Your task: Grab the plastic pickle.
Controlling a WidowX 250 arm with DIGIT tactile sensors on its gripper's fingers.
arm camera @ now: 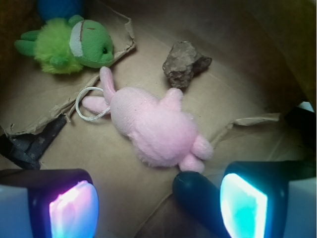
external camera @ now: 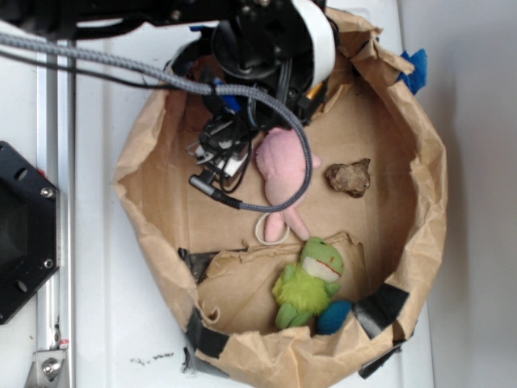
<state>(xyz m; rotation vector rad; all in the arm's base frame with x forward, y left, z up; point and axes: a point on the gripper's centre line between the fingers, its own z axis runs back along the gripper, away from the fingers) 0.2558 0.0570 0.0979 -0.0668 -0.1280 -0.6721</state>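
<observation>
From my wrist cam the gripper [arm camera: 158, 206] is spread wide, nothing clamped between the two glowing fingers [arm camera: 73, 208]. The pickle [arm camera: 195, 196] pokes up from the bottom edge, dark and glossy, sitting just inside the right-hand finger and not touching either pad as far as I can see. Right ahead of the jaws lies the pink plush [arm camera: 153, 124], its foot almost against the pickle's tip. Further ahead is the brown rock [arm camera: 184, 63], and off to the far left ahead is the green frog [arm camera: 74, 45]. Everything sits in the paper bag [external camera: 420, 162]; in the outside view the arm hides the pickle completely.
</observation>
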